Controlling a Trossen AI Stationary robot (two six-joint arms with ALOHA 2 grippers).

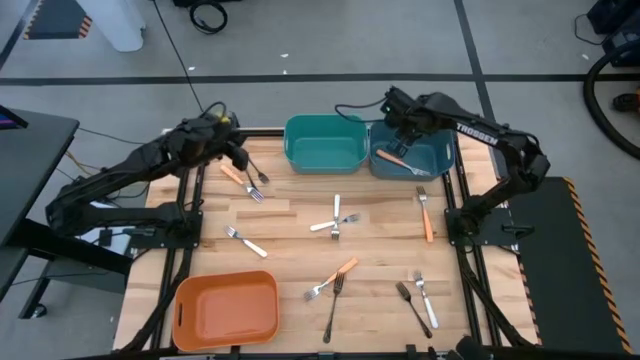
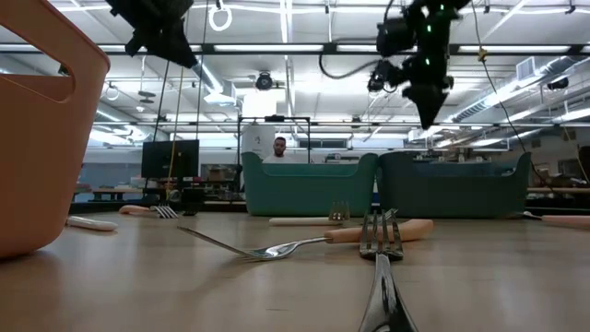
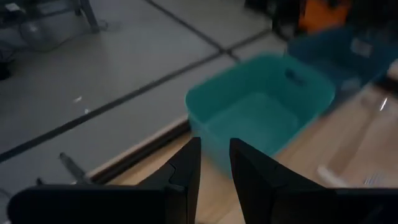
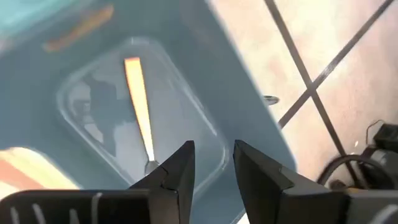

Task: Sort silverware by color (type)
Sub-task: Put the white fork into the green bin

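Note:
My right gripper (image 4: 214, 163) hangs open above the blue bin (image 1: 428, 160), nothing between its fingers. An orange-handled fork (image 4: 138, 93) lies flat on that bin's floor, below the fingers. My left gripper (image 3: 215, 167) is open and holds nothing, raised over the table's far left near the teal bin (image 3: 261, 112). Below it an orange-handled fork (image 1: 232, 173) and another fork (image 1: 256, 191) lie on the table. More silverware lies flat on the wood: white-handled forks (image 1: 335, 218), orange-handled ones (image 1: 427, 215), dark ones (image 1: 333, 310).
The teal bin (image 1: 325, 143) and blue bin stand side by side at the far edge. An orange bin (image 1: 225, 308) sits at the near left. A person shows in the room behind the table in the low view.

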